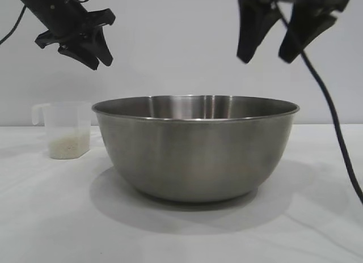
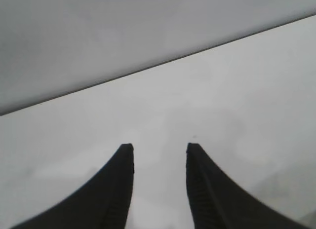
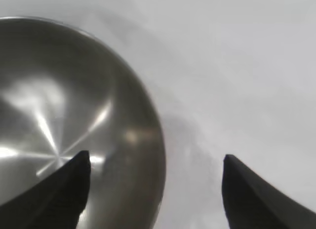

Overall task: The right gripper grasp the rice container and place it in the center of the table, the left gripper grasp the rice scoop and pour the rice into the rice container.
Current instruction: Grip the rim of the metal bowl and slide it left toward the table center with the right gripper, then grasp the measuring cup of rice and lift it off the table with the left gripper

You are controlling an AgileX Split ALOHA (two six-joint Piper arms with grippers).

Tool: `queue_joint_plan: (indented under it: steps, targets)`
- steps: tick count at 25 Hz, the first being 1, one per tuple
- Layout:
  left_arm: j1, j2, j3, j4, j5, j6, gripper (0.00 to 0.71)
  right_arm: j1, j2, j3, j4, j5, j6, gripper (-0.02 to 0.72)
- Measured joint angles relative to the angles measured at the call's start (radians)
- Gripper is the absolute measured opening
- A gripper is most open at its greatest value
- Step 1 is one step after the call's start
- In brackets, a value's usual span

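the rice container [image 1: 195, 149] stood upright on the white tabletop [image 1: 51, 217], close to the exterior camera and near the middle of that view. its inside, seen from the right wrist camera, was bare brushed steel [image 3: 64, 115]. the rice scoop [image 1: 67, 130] stood upright on the tabletop to the left of the bowl and farther back, apart from it, its loop handle pointing left. a shallow layer of rice [image 1: 68, 145] lay in its bottom.

the left gripper [image 1: 93, 58] hung in the air above the scoop, well clear of it, holding nothing. its fingers [image 2: 118, 189] were slightly apart, with only bare tabletop showing between them in the left wrist view. the right gripper [image 1: 267, 50] hung above the right side of the bowl's rim, not touching it. its fingers [image 3: 59, 189] were spread wide and empty, one over the bowl's interior and the other over the tabletop outside the rim. a black cable [image 1: 334, 127] trailed down from it at the right.
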Motion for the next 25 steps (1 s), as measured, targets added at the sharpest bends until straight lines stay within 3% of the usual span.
queue_joint_plan:
  steps: [3,8,10,15,19,24,25]
  targets:
    - [0.0,-0.002,0.0,0.002,0.002,-0.029,0.218,0.004,-0.213,0.148,-0.004,0.034,0.0,0.479]
    - [0.0,-0.005,0.0,0.005,0.002,-0.088,0.218,0.004,-0.587,0.243,0.002,0.24,0.015,0.479]
    - [0.0,-0.009,0.0,0.023,0.005,-0.096,0.218,0.004,-0.721,0.259,-0.013,0.342,0.089,0.479]
    - [0.0,-0.03,0.0,0.036,0.007,-0.1,0.218,0.004,-1.019,0.266,-0.148,0.61,0.28,0.479]
    - [0.0,-0.063,0.03,0.053,-0.007,-0.155,0.218,0.004,-1.149,0.267,-0.174,0.815,0.314,0.479]
    - [0.0,-0.158,0.221,0.053,-0.123,-0.145,0.218,0.004,-1.235,0.283,-0.171,0.849,0.314,0.479]
    - [0.0,-0.181,0.276,0.053,-0.164,-0.126,0.218,0.004,-1.246,0.298,-0.169,0.849,0.314,0.432]
